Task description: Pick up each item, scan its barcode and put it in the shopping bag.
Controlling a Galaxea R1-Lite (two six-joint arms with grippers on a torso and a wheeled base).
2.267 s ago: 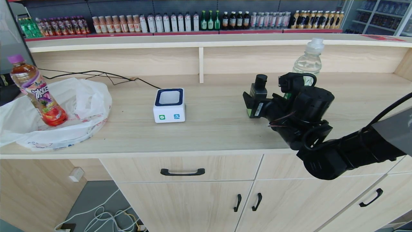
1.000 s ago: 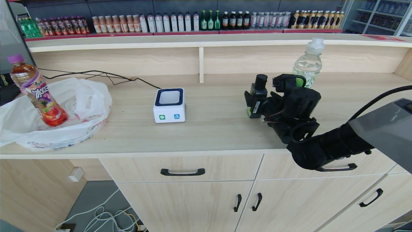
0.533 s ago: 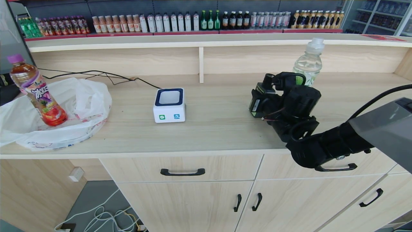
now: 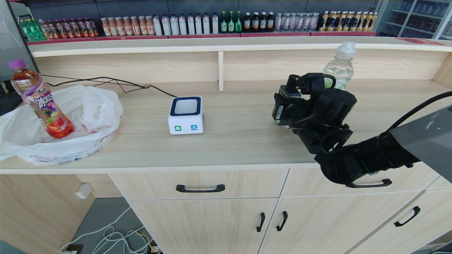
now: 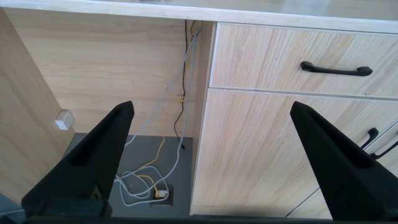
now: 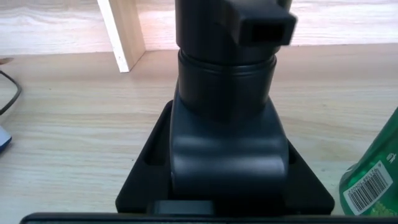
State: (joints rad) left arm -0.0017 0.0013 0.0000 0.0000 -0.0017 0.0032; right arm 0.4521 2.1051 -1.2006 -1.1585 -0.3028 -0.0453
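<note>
The dark bottle (image 4: 281, 100) is grasped in the fingers of the right gripper (image 4: 289, 108) over the tabletop (image 4: 233, 144), right of the scanner (image 4: 185, 114), to which it is to be carried next for scanning; the fingers of the left gripper (image 5: 211, 107) are spread.

From the head we look forward and down over the wooden counter (image 4: 229, 148) and its drawer handle (image 4: 200, 188). Our left wrist camera sits above counter height, facing that same handle. Our right wrist camera looks along the countertop, very close behind the black bottle (image 6: 224, 124).
</note>
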